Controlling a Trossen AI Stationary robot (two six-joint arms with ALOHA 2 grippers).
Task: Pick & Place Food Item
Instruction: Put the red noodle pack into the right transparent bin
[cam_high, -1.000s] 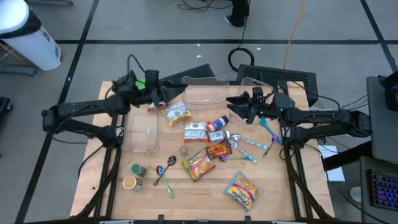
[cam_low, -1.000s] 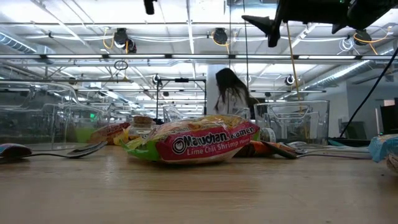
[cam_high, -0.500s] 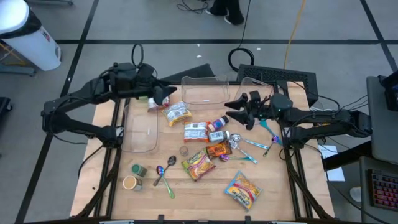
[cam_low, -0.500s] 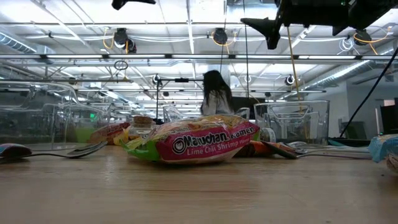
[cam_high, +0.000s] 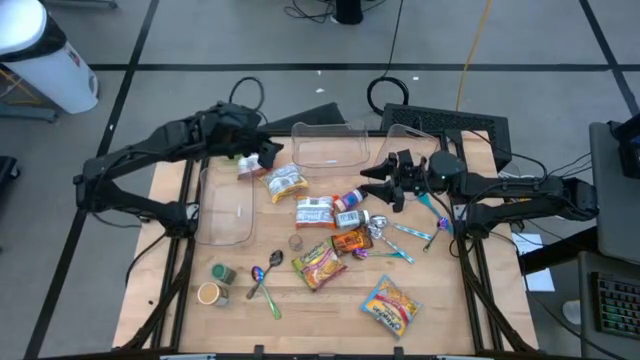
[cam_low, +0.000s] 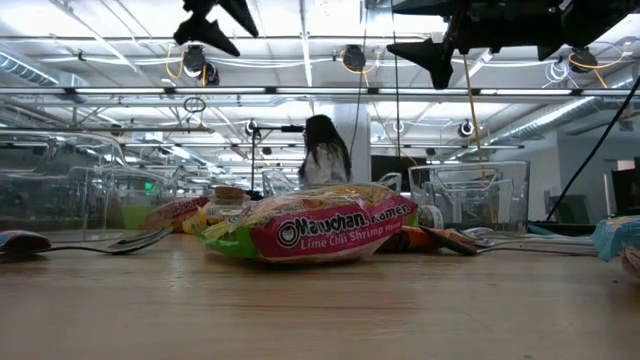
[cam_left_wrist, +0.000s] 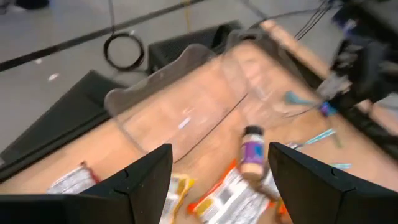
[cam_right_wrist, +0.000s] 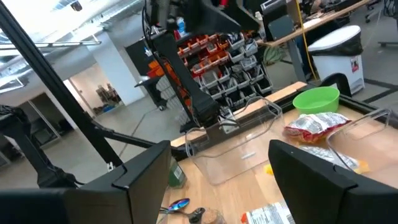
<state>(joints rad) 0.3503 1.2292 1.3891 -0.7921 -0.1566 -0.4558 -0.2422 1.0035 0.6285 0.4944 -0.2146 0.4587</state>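
Note:
Several food items lie in the middle of the table: snack packets (cam_high: 285, 182) (cam_high: 313, 211), a small bottle (cam_high: 350, 200), an orange packet (cam_high: 352, 240) and two ramen packs (cam_high: 318, 264) (cam_high: 390, 305). The farther ramen pack lies in the middle of the low view. My left gripper (cam_high: 268, 152) is open and empty, high above the table's far left, over the first snack packet. It also shows in the low view (cam_low: 215, 20). My right gripper (cam_high: 372, 178) is open and empty, high above the table, right of the bottle. It also shows in the low view (cam_low: 430, 55).
Clear plastic containers stand at the left (cam_high: 225, 205), far middle (cam_high: 328, 145) and far right (cam_high: 415, 140). A green bowl (cam_right_wrist: 316, 99) sits under my left arm. Spoons (cam_high: 262, 280) and small jars (cam_high: 215, 283) lie at the near left, cutlery (cam_high: 405, 232) at the right. A person (cam_low: 320, 160) walks behind the table.
My left gripper has drawn back a little toward the table's left edge as it has come down, and it shows lower in the low view. My right gripper has come down a little. Both have stayed open. The person behind has walked leftward.

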